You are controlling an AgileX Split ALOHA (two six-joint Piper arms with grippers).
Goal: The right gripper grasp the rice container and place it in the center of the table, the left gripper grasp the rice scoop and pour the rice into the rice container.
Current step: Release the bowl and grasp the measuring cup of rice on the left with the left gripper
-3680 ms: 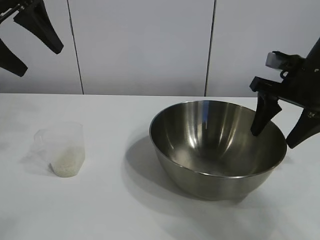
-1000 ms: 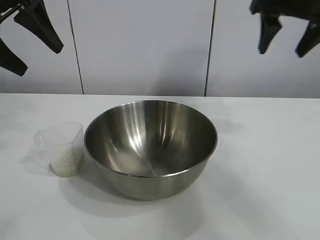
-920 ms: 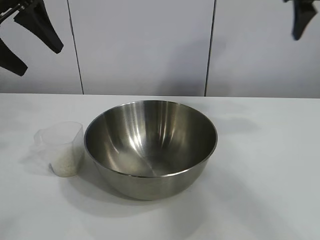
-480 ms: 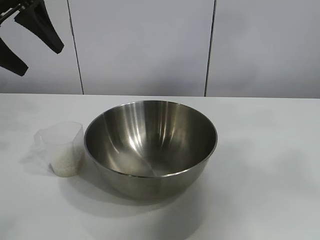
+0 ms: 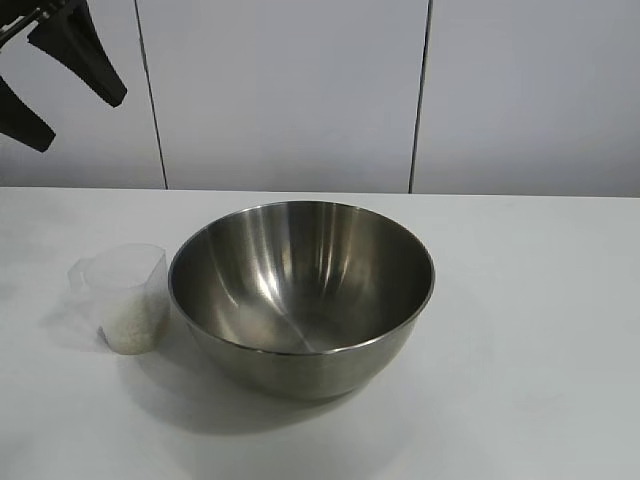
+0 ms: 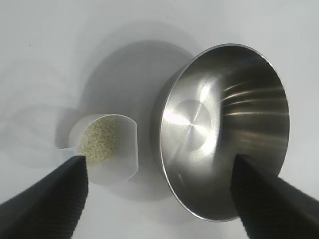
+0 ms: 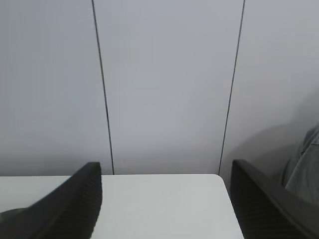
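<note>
1. at table (image 5: 540, 300) centre: rice container (image 5: 301, 295) sits upright, nothing inside it.
2. just left of it: rice scoop (image 5: 125, 297), upright, close beside the bowl wall; not touching it. rice (image 6: 98, 141) fills its lower part.
3. left gripper (image 5: 50, 75) hangs high at far left, fingers spread wide, holding nothing.
4. right gripper (image 7: 164, 209) shows only in its own wrist view, fingers wide apart, nothing between them, facing the far wall (image 7: 164, 84).

The steel rice container (image 5: 302, 295) sits mid-table (image 5: 530, 330), the rice scoop (image 5: 122, 297) just beside it, not touching, holding rice (image 5: 131, 327). The left gripper (image 5: 55, 75) hangs open above, 2 fingers spread.
</note>
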